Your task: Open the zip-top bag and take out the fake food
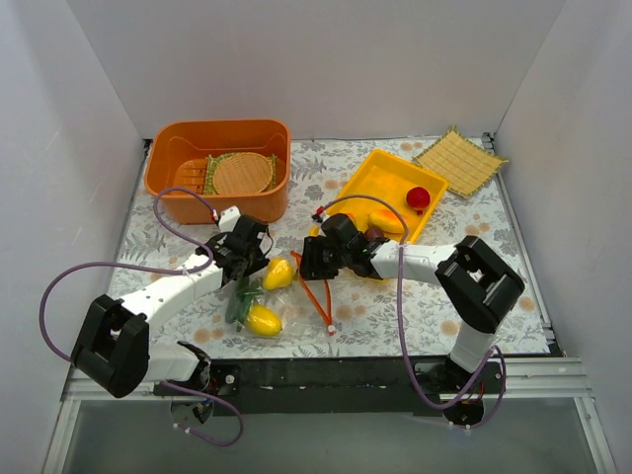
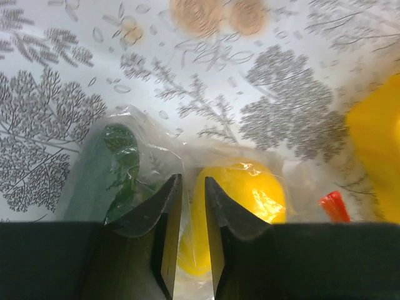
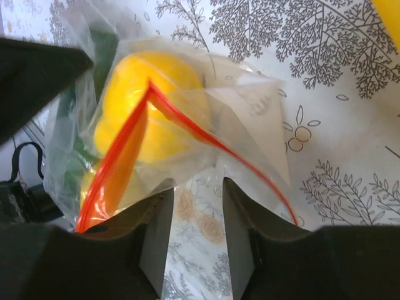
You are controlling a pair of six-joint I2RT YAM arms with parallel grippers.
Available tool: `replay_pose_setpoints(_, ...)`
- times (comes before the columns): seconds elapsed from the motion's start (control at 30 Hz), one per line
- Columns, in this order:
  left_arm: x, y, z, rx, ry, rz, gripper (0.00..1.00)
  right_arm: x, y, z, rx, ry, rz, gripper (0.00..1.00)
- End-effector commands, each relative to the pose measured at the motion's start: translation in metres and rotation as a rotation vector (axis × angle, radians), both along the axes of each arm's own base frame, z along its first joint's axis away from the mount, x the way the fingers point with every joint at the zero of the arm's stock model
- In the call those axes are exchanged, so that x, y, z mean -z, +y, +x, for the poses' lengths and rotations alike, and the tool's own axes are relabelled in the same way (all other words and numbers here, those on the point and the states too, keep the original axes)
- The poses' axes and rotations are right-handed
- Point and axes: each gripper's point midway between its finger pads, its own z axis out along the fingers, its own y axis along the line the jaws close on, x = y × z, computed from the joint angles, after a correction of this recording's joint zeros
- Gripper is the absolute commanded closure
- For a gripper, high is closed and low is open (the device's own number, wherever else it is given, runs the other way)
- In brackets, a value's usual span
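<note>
A clear, crinkly zip-top bag (image 1: 296,286) with an orange-red zip strip (image 3: 119,156) lay on the floral-patterned counter (image 1: 365,316), near its front edge, between the 2 arms. Inside it sat 2 glossy yellow plastic pieces (image 1: 279,273) and 1 dark green piece (image 1: 240,301) of the fake food. The left jaws stood over the bag's left end, above the green and yellow pieces, nearly closed with only a thin slit between them. Bag film seemed to lie in that slit, but I could not tell whether it was gripped. The right jaws stood at the bag's mouth, moderately parted and holding nothing. The counter's pattern showed through the gap, and the zip strip ran in a peak just ahead of them. More fake food lay in a yellow plastic tray (image 1: 390,158) behind the right arm (image 1: 425,259): a red piece (image 1: 418,197), an orange-yellow piece (image 1: 387,219) and a dark purple piece (image 1: 373,234). A round woven mat (image 1: 242,173) lay in an orange plastic basin (image 1: 168,188) at back left, and a square straw mat (image 1: 459,161) lay at back right.
</note>
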Motion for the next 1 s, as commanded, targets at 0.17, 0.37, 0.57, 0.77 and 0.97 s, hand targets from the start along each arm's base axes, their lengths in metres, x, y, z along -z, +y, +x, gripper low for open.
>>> replay_pose_setpoints(0.17, -0.05, -0.023, 0.015, 0.073, -0.072, -0.074, 0.92, -0.001, -0.007, -0.01, -0.001, 0.013, 0.0, 0.92)
replay_pose_setpoints(0.37, -0.027, -0.03, 0.003, 0.079, -0.023, -0.12, 0.98, 0.007, 0.001, -0.007, -0.022, 0.018, -0.012, 0.85)
replay_pose_setpoints(0.57, 0.003, -0.031, 0.002, 0.062, 0.003, -0.121, 0.99, 0.0, 0.013, -0.003, -0.046, -0.01, 0.042, 0.61)
replay_pose_setpoints(0.77, 0.023, -0.027, -0.004, 0.053, 0.033, -0.1, 1.0, -0.026, 0.024, 0.004, -0.067, -0.074, 0.114, 0.47)
replay_pose_setpoints(0.97, 0.038, -0.024, -0.01, 0.056, 0.058, -0.09, 1.0, -0.044, 0.031, 0.008, -0.083, -0.116, 0.159, 0.34)
